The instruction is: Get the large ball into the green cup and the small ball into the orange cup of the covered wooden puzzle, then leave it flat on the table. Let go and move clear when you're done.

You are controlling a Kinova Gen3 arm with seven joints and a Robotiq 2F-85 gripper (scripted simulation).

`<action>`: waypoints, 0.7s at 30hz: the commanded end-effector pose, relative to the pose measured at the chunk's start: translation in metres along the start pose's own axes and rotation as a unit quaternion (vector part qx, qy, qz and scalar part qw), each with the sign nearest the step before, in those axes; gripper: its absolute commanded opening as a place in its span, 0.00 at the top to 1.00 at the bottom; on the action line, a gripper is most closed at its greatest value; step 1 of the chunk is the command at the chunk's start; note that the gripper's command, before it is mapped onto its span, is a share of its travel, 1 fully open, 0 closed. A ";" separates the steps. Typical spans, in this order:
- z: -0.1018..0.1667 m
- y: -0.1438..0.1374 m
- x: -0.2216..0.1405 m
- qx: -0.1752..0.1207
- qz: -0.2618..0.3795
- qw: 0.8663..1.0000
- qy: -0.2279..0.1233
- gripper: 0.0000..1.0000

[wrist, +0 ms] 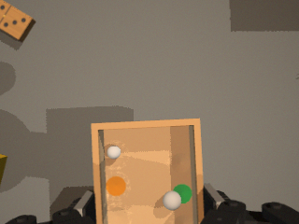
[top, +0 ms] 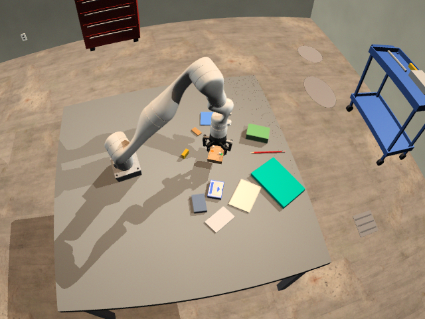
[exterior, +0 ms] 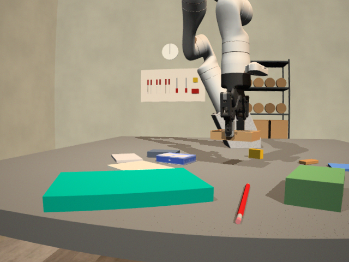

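Holding the wooden puzzle (wrist: pixel 149 170) clear of the tabletop (top: pixel 137 240), the gripper (exterior: pixel 233 132) has its fingers clamped on the puzzle's two side walls, roughly level in the exterior view. Main risk as I judge it: the large ball (wrist: pixel 172 200) sits right at the edge of the green cup (wrist: pixel 183 192) but not in it, so too strong a tilt could roll it past or back toward the near wall. The small ball (wrist: pixel 113 151) is up the left lane, apart from the orange cup (wrist: pixel 116 186); a tilt that brings it down could also drag the large ball off the green cup. Slip in the grip seems less likely but possible if the wrist swings fast. Puzzle looks like a shallow tan box with a raised rim, two grey rails inside, clear cover, both white balls loose. A domino (wrist: pixel 13 20) lies well apart on the tabletop.
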State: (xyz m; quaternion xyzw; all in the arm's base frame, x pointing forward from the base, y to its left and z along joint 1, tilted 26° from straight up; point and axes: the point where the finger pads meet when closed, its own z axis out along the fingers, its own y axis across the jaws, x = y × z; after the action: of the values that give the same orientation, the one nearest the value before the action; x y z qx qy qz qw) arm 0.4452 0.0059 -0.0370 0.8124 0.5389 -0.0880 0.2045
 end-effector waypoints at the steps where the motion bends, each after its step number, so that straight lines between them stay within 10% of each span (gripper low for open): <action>1: -0.001 -0.001 0.001 -0.004 -0.002 1.000 0.000 0.27; 21: -0.001 0.000 0.001 0.006 -0.002 1.000 0.004 0.27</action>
State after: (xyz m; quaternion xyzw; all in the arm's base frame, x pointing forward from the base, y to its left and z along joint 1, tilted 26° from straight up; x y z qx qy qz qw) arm 0.4438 0.0094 -0.0379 0.8105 0.5435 -0.0897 0.1993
